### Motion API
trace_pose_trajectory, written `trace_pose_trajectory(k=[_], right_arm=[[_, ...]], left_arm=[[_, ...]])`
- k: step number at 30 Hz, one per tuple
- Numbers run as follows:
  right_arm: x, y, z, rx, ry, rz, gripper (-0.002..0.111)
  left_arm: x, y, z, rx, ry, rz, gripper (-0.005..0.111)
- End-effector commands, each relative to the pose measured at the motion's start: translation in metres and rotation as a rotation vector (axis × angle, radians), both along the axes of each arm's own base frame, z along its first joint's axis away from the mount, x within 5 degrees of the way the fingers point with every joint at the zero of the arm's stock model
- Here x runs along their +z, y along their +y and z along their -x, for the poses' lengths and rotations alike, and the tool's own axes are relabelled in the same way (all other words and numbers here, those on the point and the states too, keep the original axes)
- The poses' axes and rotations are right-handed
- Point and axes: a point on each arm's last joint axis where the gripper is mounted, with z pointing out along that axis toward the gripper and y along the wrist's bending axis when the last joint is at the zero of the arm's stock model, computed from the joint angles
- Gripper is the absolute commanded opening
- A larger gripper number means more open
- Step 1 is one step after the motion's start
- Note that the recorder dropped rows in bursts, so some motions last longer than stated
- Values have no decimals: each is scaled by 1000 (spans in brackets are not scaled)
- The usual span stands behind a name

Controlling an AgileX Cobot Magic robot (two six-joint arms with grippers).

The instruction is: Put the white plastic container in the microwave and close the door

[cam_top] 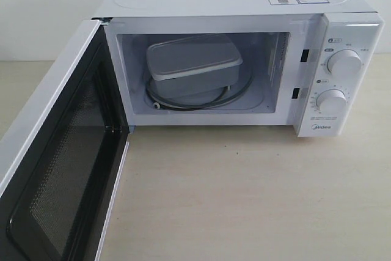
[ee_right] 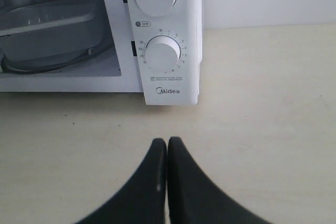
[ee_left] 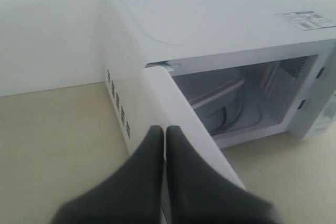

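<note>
The white plastic container [cam_top: 192,65] sits inside the microwave [cam_top: 244,4] on the glass turntable [cam_top: 201,101], lid on. It also shows in the right wrist view [ee_right: 50,30] and partly in the left wrist view [ee_left: 218,98]. The door [cam_top: 58,151] stands wide open to the left, its dark mesh window facing inward. My left gripper [ee_left: 165,129] is shut and empty, just outside the door's outer face [ee_left: 178,114]. Shut as well, my right gripper [ee_right: 167,141] hovers over the table in front of the dials [ee_right: 163,52]. Neither gripper appears in the exterior view.
A beige tabletop [cam_top: 244,200] spreads in front of the microwave. The control panel with two round dials [cam_top: 342,62] is at the right. A white wall stands behind. Vent slots [ee_left: 118,103] mark the microwave's left side.
</note>
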Motion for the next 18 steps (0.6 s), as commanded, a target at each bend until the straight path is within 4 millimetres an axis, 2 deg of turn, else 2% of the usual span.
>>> trace_pose_trajectory(k=[1, 11, 15, 18], right_arm=[[1, 0, 0, 0, -10, 6, 0], [1, 0, 0, 0, -14, 5, 0], [1, 0, 0, 0, -14, 5, 0], [1, 0, 0, 0, -14, 5, 0]], left_arm=[[-10, -2, -15, -14, 76, 1, 4], [-53, -21, -23, -223, 532, 82, 4], [-58, -30, -30, -363, 504, 79, 4], [-46, -39, -32, -492, 341, 135, 4]])
